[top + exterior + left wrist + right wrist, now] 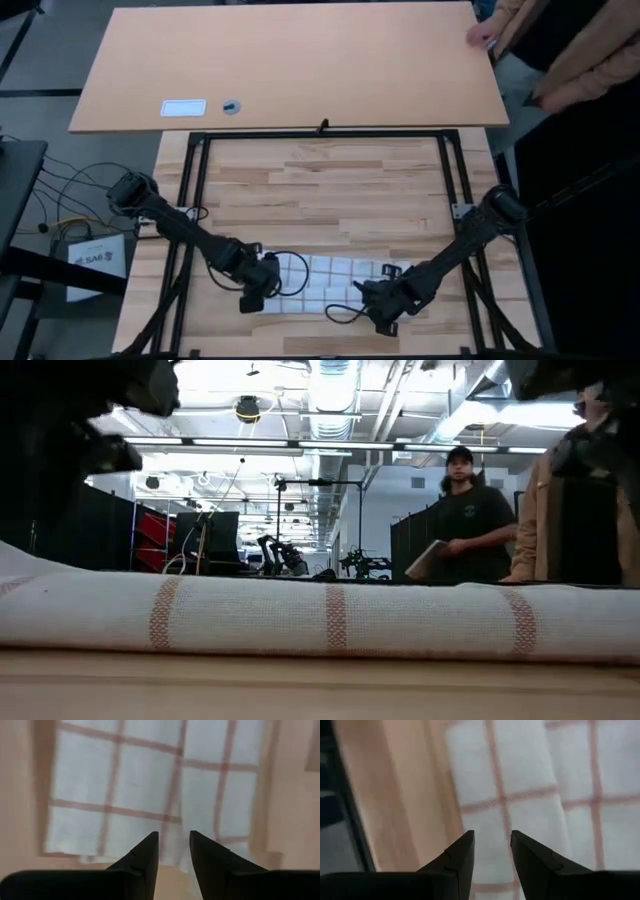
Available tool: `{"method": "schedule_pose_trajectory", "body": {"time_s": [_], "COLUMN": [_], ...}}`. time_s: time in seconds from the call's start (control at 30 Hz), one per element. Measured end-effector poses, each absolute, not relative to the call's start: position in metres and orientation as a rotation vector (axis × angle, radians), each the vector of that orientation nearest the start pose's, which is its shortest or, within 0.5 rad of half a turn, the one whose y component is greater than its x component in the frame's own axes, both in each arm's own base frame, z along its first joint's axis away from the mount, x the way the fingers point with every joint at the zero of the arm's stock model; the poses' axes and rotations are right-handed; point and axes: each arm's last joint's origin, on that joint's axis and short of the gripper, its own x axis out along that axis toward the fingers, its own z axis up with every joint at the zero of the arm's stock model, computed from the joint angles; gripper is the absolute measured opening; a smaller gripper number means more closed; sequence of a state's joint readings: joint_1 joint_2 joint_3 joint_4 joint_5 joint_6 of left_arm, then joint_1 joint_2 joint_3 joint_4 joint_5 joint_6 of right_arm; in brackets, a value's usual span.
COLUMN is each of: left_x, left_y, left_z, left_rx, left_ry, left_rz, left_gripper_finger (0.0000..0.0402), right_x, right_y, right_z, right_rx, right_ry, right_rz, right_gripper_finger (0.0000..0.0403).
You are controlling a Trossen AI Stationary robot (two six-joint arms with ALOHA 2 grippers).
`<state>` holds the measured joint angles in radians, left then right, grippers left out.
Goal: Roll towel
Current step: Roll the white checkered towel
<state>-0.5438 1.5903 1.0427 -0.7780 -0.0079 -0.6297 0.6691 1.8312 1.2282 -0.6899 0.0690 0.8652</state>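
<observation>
1. The towel [325, 283] lies flat as a long strip on the near part of the wooden table [330, 190], between the two grippers; no container shows anywhere.
2. In the low view the towel [330, 615] fills the width as a thick white band with three reddish stripes.
3. The left gripper [256, 298] sits at the towel's left end, the right gripper [383, 322] at its right end near the table's front edge.
4. In the left wrist view the left gripper [173, 842] has its fingers [145, 857] slightly apart, a narrow gap between the tips, over the edge of the towel [150, 790]; nothing is between them.
5. In the right wrist view the right gripper [492, 842] likewise shows a narrow gap between its fingers [532, 857], empty, above the towel [530, 780] with bare wood beside it.
6. A black frame [325, 133] borders the table top.
7. Beyond it lies a lighter board [300, 60] with a white card [184, 108] and a small round dark thing [232, 106] beside it.
8. A person's hand [483, 34] rests at the board's far right corner.
9. In the low view two people [470, 515] stand behind the table at right.
10. Cables [70, 200] trail off the table's left side.
</observation>
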Motion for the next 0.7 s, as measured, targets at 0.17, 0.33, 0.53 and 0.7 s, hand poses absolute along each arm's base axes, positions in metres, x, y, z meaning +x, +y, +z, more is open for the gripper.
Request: {"method": "schedule_pose_trajectory", "body": {"time_s": [0.17, 0.33, 0.53, 0.7], "left_x": [0.249, 0.251, 0.251, 0.249], "left_y": [-0.147, -0.148, -0.144, -0.143], "left_z": [0.193, 0.194, 0.178, 0.172], "left_rx": [-0.242, -0.274, -0.273, -0.26], "left_ry": [1.39, 1.381, 1.399, 1.402], "left_rz": [-0.076, -0.094, -0.107, -0.133], "left_gripper_finger": [0.0095, 0.011, 0.014, 0.013], "right_x": [0.265, 0.261, 0.262, 0.266], "right_y": [0.219, 0.222, 0.22, 0.223], "right_z": [0.166, 0.162, 0.16, 0.161], "right_rx": [0.305, 0.321, 0.326, 0.354], "right_ry": [1.339, 1.327, 1.322, 1.284], "right_rz": [-0.107, -0.1, -0.104, -0.077], "right_gripper_finger": [0.0118, 0.0118, 0.0118, 0.0118]}}
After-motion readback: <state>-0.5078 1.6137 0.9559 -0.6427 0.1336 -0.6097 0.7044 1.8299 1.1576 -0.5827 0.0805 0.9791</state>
